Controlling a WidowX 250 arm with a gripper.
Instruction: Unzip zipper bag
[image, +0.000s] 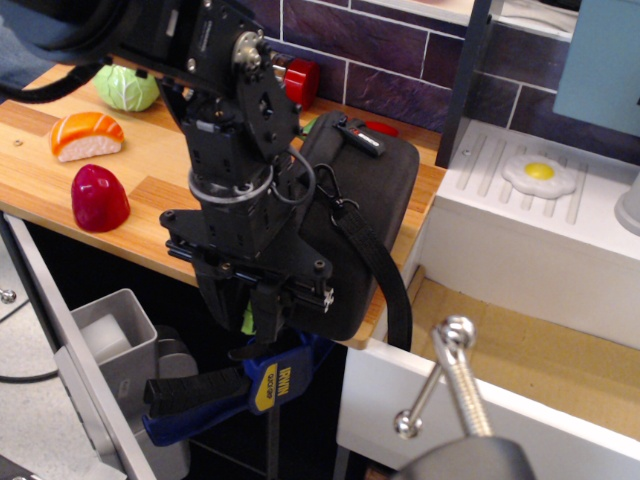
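The claw (268, 308) hangs at the front edge of the table (150, 180), pointing down, pressed close against the near left end of the zipper bag (350, 230). Its fingers look nearly closed, and a sliver of green (246, 320) shows just beside them, which may be the pull tab; whether the fingers actually grip it cannot be told from this view, since the arm's body covers that corner.

The bag lies on the table to the right of and behind the claw, its near end overhanging the edge and its strap (385, 280) dropping off the front. Its long axis runs from the claw's corner up and away toward the tiled wall, where the red-marked label (360, 138) sits. So the zipper track leads away from the claw along the bag's rim, and the coming pull likely has to follow that curve around the near corner.
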